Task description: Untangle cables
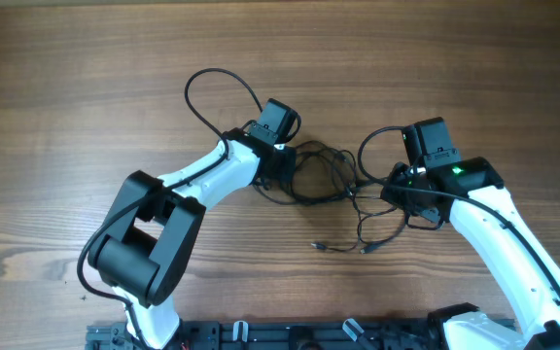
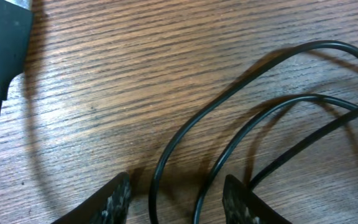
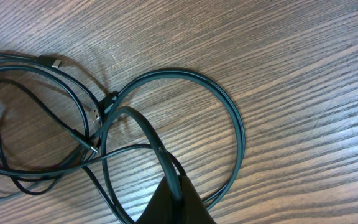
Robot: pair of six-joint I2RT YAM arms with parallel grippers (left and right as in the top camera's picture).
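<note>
Our left gripper (image 2: 179,204) stands partly spread low over the wooden surface (image 1: 66,87). Its two fingertips (image 2: 118,198) show at the bottom edge of the left wrist view, and two black strands of the cables (image 2: 229,87) run up between them; we see neither fingertip touching a strand. A third strand crosses at the right of that frame, and a dark plug (image 2: 5,43) with a silvery end lies at the upper left, its cord dropping down the left edge. Our right gripper (image 3: 178,200), at the bottom centre of the right wrist view, is pressed together and pinches one strand. That strand arcs up and left from the tip into a knot of crossings, while a wide double loop curves round to the right of it. From overhead, the tangle lies at the centre of the frame between the two grippers, reaching both, and a loose end (image 1: 343,247) with small plugs trails toward the lower centre.
</note>
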